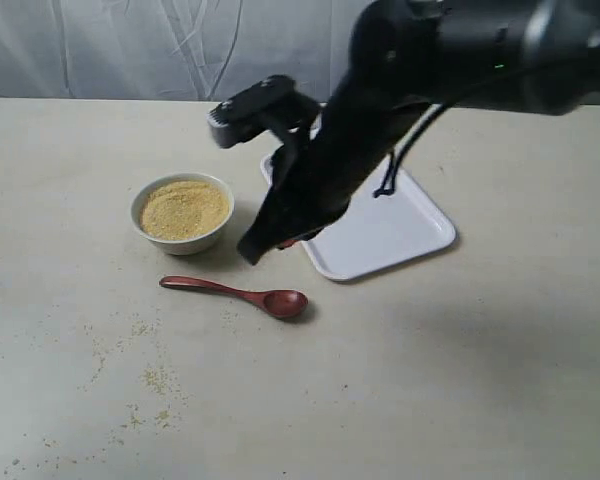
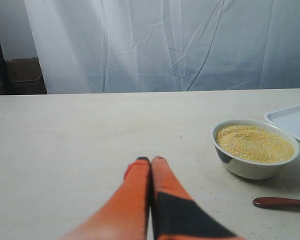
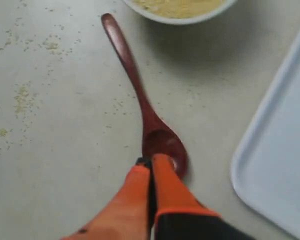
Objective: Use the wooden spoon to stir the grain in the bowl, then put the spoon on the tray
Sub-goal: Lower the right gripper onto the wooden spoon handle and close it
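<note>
Scattered loose specks [image 1: 155, 380] lie closest to the front edge of the bench [image 1: 480, 380], toward its left corner. Just behind them you have the wooden spoon [image 1: 238, 292] lying flat on the bench, handle toward the left edge and scoop toward the right, with nothing holding it. Behind the spoon, and apart from it, stands the bowl [image 1: 185, 244], upright, with the grain [image 1: 184, 208] filling it in a low mound. The tray [image 1: 390, 235] sits to the right of the bowl, nearer the far edge, turned at an angle to the bench edges.

Your right gripper [image 3: 151, 160] reaches in over the tray's near-left corner and points down at the spoon's scoop. Its orange fingers are pressed together and grasp nothing; the tips are well above the scoop, not touching it. Your left gripper [image 2: 150, 160] is likewise closed tight and empty, over bare bench on the left, well apart from the bowl.
</note>
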Robot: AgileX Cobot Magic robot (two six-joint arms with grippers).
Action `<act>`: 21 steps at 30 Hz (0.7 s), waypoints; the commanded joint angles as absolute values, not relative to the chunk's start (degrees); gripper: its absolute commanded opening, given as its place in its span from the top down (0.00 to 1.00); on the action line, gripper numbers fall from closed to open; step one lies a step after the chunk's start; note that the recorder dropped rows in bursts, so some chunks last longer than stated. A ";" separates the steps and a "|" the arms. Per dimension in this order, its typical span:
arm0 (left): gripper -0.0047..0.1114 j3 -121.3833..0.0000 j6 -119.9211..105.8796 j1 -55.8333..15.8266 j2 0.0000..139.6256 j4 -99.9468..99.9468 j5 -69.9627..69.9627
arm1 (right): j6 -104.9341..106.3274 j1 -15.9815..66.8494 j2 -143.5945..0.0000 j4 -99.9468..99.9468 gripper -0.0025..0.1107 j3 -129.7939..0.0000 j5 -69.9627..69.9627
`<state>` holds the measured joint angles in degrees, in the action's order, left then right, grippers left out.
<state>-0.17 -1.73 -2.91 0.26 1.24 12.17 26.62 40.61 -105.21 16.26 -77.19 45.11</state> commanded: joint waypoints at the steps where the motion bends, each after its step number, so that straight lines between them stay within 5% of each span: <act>1: 0.96 0.00 -1.67 -2.94 0.00 1.17 11.92 | 30.90 43.98 -113.51 14.68 0.99 -85.43 49.53; 8: 0.96 0.00 -1.67 -2.94 0.00 1.17 11.92 | 31.39 49.09 -122.26 6.34 0.98 -94.06 52.87; 15: 0.96 0.00 -1.67 -2.94 0.00 1.17 11.92 | 31.04 50.75 -125.90 3.60 0.66 -97.29 50.59; 21: 0.96 0.00 -1.67 -2.94 0.00 1.17 11.92 | 26.83 50.75 -127.52 0.00 0.64 -97.29 46.61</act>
<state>-0.17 -1.73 -2.91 0.26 1.24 12.17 28.81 50.77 -126.86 2.52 -96.89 48.19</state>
